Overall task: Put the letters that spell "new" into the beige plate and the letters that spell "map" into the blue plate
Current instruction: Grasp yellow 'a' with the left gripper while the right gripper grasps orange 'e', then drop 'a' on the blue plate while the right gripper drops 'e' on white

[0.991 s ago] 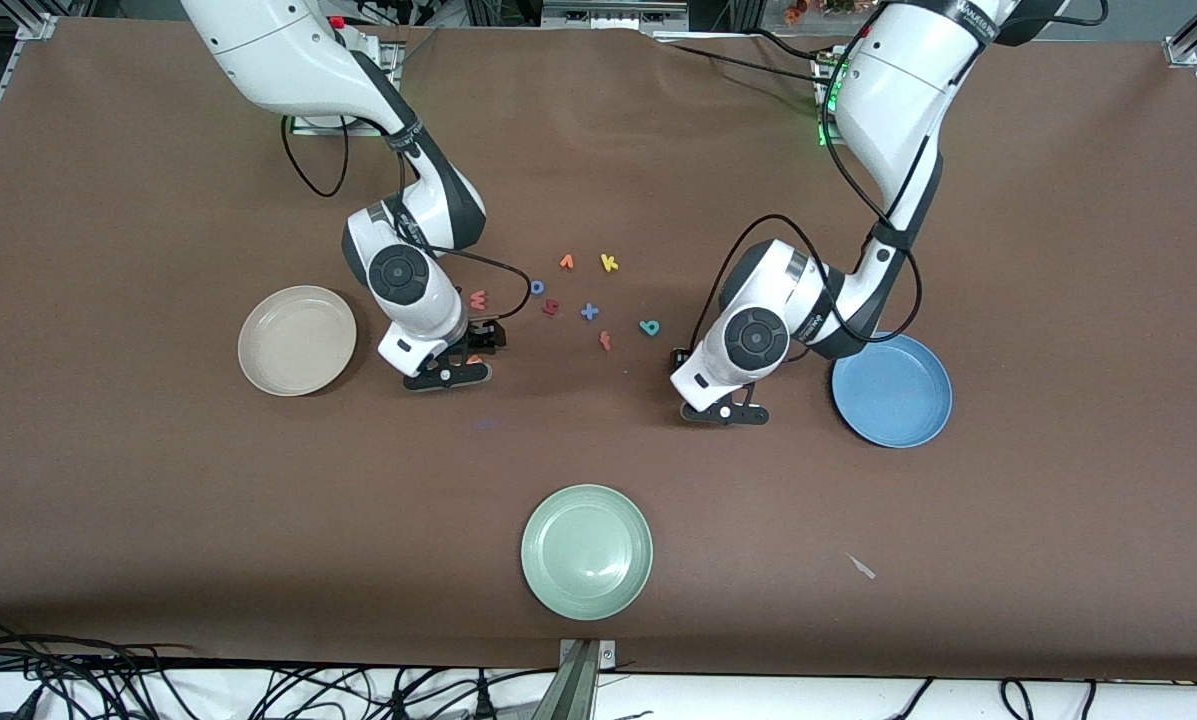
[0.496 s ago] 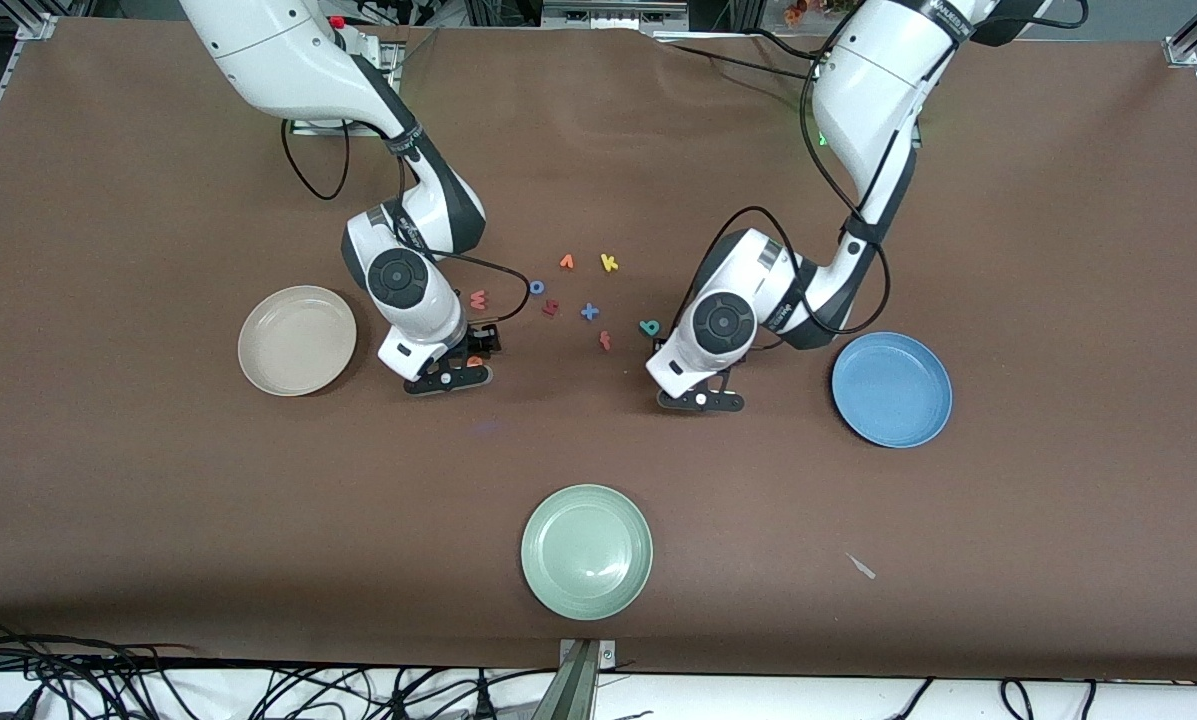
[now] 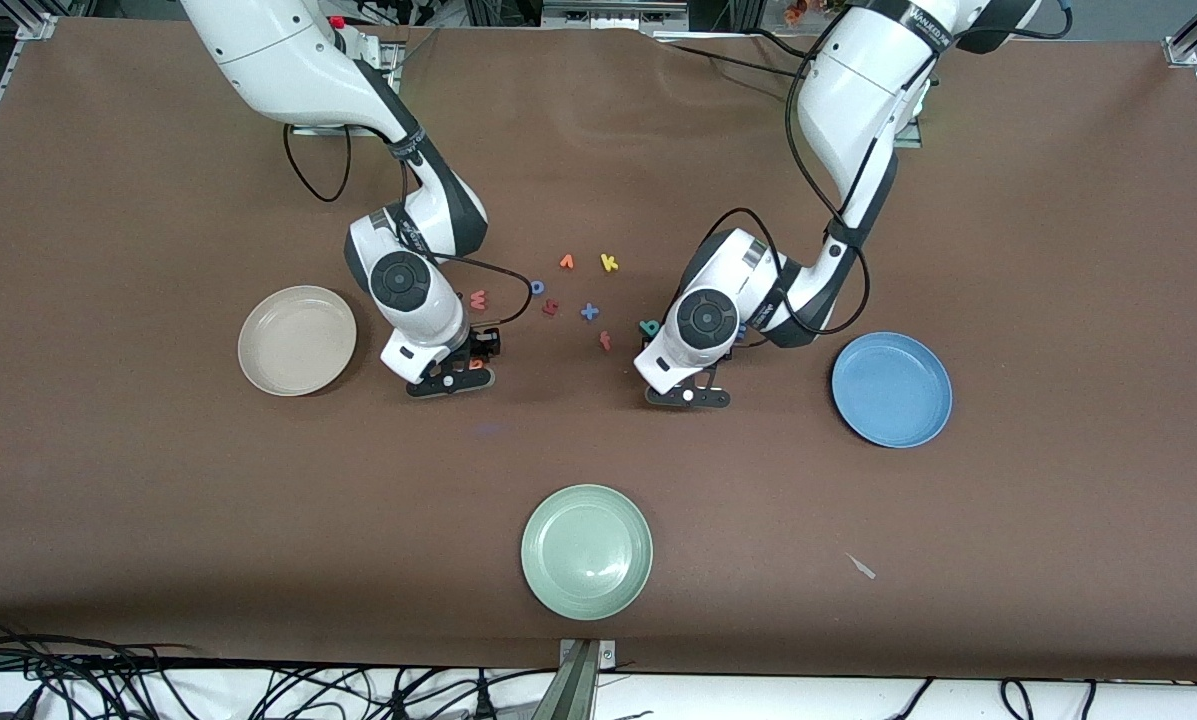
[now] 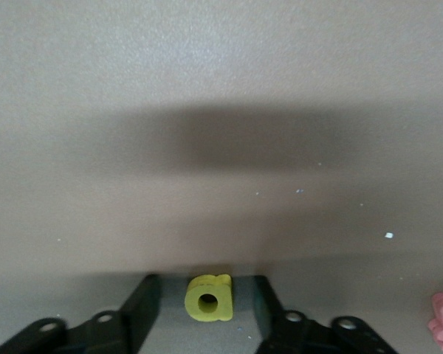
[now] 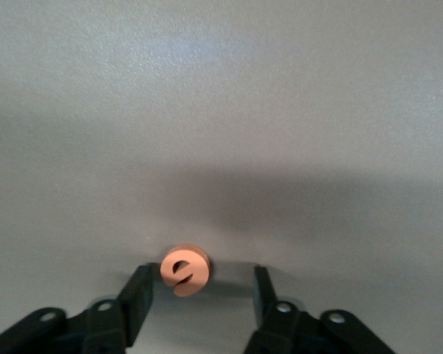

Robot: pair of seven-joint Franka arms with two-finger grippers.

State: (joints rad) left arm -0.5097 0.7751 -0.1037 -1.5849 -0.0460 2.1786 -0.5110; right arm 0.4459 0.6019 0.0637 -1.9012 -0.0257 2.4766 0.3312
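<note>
Orange foam, one rounded "e" lies on the brown cloth between the right gripper's parted fingers, neither touching it. One yellow "a" lies untouched inside the left gripper's gap. Three smooth round plates: beige plate, blue plate, green plate nearest the camera.

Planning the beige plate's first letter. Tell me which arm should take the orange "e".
Right. The right gripper already straddles the orange "e", close to the beige plate. The left gripper is busy around the yellow "a".
</note>
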